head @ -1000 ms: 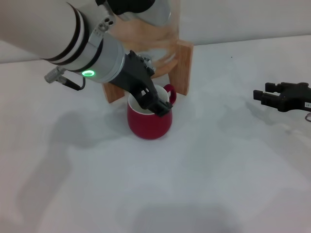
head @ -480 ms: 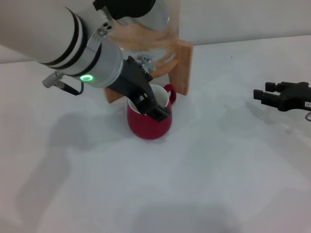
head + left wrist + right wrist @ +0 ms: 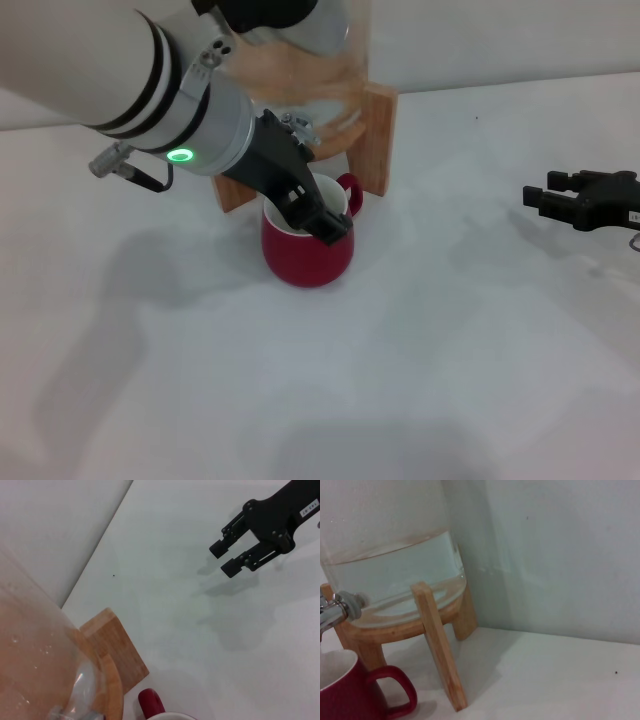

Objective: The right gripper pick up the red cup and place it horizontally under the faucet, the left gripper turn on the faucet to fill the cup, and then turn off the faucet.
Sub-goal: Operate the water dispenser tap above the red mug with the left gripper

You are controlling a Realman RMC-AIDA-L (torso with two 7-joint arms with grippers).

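Bright, even overhead light; soft grey shadows pool on the white surface; near glass jar blurred.

Bare test bench, plain white tabletop, blank white wall, lone glass dispenser jar on wooden stand

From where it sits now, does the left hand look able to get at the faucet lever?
Probably yes: the left hand hangs over the red cup, right beside the faucet, with nothing between them.
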